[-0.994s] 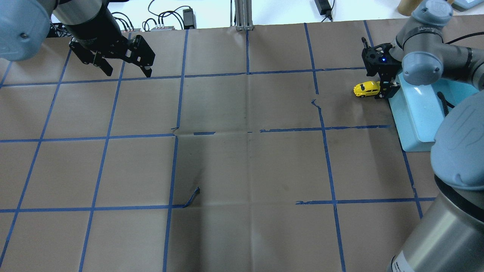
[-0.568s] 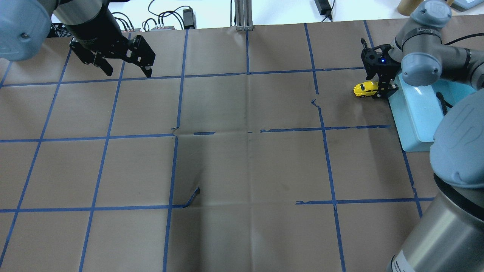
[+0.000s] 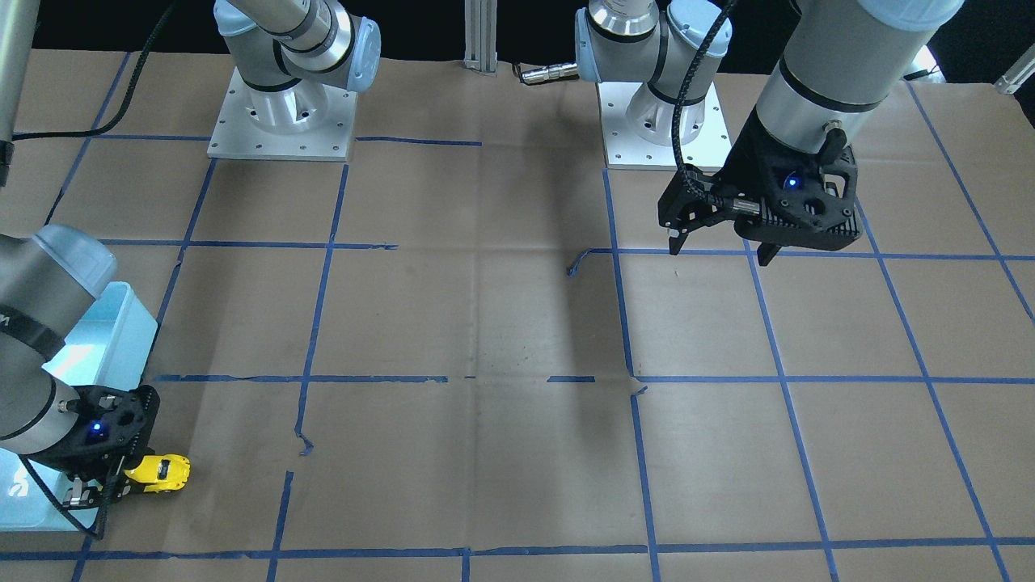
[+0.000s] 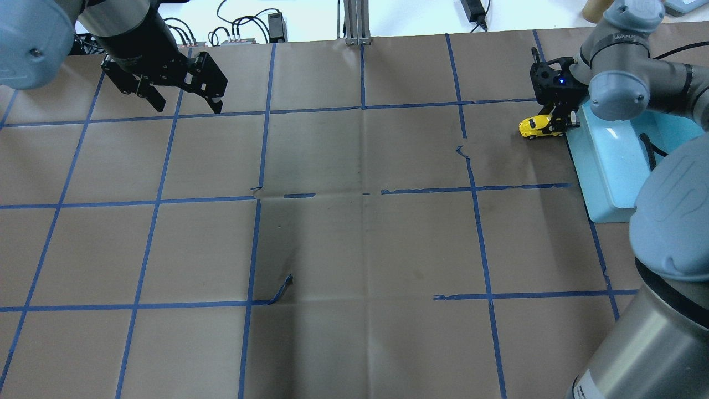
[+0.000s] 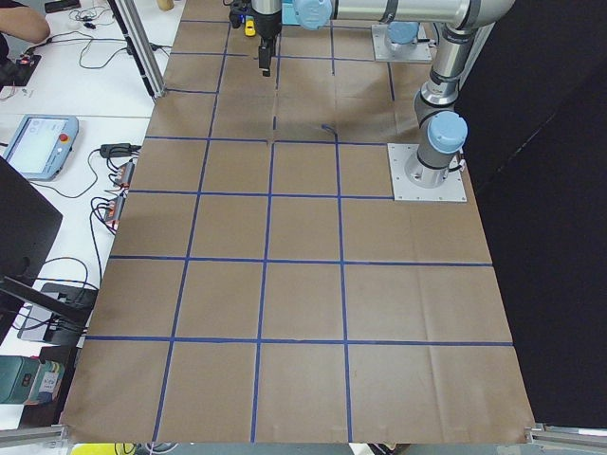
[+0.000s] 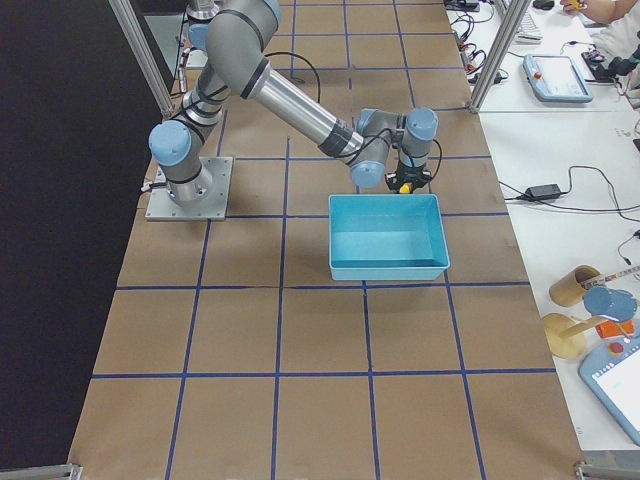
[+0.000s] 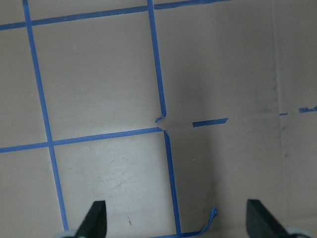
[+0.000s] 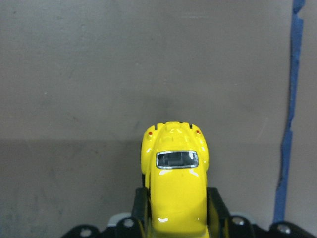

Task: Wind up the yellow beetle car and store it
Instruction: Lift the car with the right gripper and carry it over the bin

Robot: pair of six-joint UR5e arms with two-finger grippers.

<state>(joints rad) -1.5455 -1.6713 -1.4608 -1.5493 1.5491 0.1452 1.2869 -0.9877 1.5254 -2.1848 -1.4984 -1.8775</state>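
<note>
The yellow beetle car (image 4: pixel 534 127) is by the far right of the table, just left of the light-blue bin (image 4: pixel 609 166). My right gripper (image 4: pixel 556 123) is shut on the car's end. In the right wrist view the car (image 8: pixel 176 171) sticks out forward from between the two fingers (image 8: pixel 140 210), over bare paper. It also shows in the front-facing view (image 3: pixel 159 472), beside the right gripper (image 3: pixel 101 485). My left gripper (image 4: pixel 185 104) hangs open and empty over the far left of the table, its fingertips (image 7: pixel 96 218) wide apart.
The bin (image 3: pixel 121 323) lies directly behind the right wrist; its inside (image 6: pixel 388 232) holds nothing. Brown paper with blue tape lines (image 4: pixel 363 191) covers the table. Cables and a power brick (image 4: pixel 277 25) lie beyond the far edge.
The right gripper has shifted slightly toward the far edge, and the car has tilted a little with it. The left arm has not moved.
</note>
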